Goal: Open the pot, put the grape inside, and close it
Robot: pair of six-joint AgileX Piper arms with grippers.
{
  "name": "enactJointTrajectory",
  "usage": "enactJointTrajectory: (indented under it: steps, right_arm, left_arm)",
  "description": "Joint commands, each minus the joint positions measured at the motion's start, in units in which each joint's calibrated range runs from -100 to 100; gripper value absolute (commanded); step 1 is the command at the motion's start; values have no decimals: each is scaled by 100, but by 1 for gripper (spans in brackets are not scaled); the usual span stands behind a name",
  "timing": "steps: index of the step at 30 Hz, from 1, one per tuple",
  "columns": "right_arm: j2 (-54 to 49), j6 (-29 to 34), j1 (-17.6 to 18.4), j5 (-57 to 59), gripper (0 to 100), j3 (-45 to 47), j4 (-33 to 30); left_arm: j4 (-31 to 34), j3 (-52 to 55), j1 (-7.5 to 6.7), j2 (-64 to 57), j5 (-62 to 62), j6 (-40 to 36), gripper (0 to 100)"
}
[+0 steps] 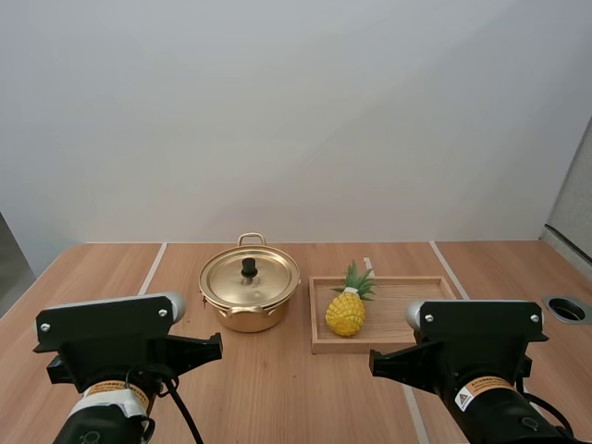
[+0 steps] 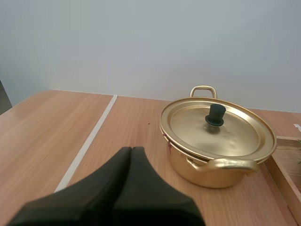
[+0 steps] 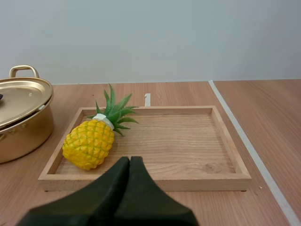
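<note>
A gold pot (image 1: 250,298) stands on the table with its lid (image 1: 250,277) on, a black knob (image 1: 249,267) in the middle. A yellow pineapple (image 1: 346,312) with green leaves lies on its side in the left part of a wooden tray (image 1: 416,294), right of the pot. I see no grapes. My left gripper (image 2: 131,149) is shut on nothing, short of the pot (image 2: 217,141) and to its left. My right gripper (image 3: 130,159) is shut too, just in front of the tray's near rim (image 3: 141,181), beside the pineapple (image 3: 90,143).
My left arm (image 1: 120,351) and right arm (image 1: 476,347) sit low at the table's near edge. White lines (image 1: 153,268) run across the wooden tabletop. A round hole (image 1: 567,308) lies at the far right edge. The tray's right half is bare.
</note>
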Motion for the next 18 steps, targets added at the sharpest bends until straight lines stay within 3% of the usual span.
enactJointTrajectory:
  steps: [1,18]
  right_arm:
    - [-32,-41,9,-126,0,0,-43]
    - [-32,-41,9,-126,0,0,-7]
  left_arm:
    - [21,5,5,-29,-42,-50,0]
    - [21,5,5,-29,-42,-50,0]
